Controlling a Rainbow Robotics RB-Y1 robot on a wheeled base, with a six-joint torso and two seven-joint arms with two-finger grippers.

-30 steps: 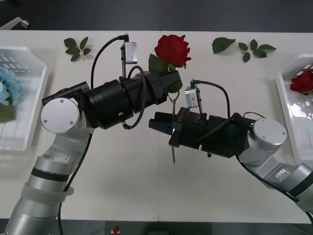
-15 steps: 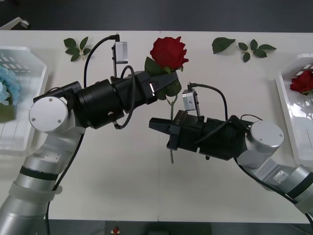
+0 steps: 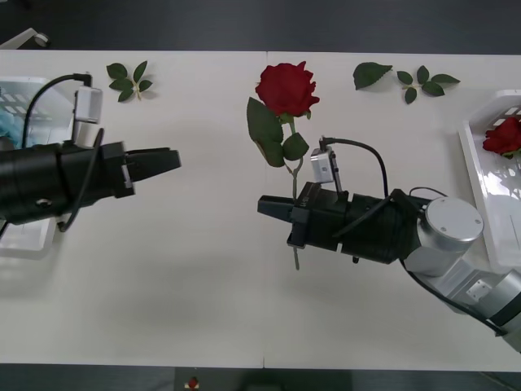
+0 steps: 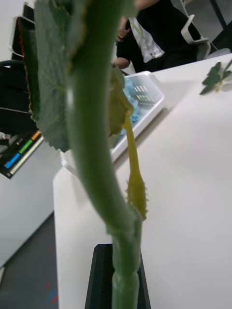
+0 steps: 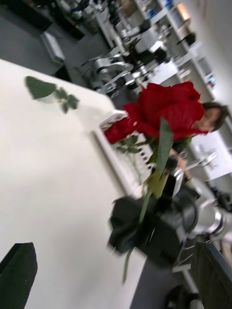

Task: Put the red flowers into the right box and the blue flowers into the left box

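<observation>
One red flower, a rose with its head (image 3: 286,87) upright over the table's middle, hangs by its stem (image 3: 295,181) from my right gripper (image 3: 275,210), which is shut on it. In the right wrist view the stem (image 4: 96,145) rises from a black finger (image 4: 102,277). My left gripper (image 3: 163,160) is open, well left of the rose and apart from it; its view shows the rose (image 5: 169,108). Another red flower (image 3: 505,134) lies in the right box (image 3: 480,175). Blue flowers (image 3: 6,126) lie in the left box (image 3: 45,102).
Loose green leaf sprigs lie near the table's far edge, at the left (image 3: 129,80) and at the right (image 3: 407,79). People and office furniture stand in the room beyond the table.
My left gripper let go of the rose and drew back to the left, opening. The rose stays held by my right gripper, which barely moved.
</observation>
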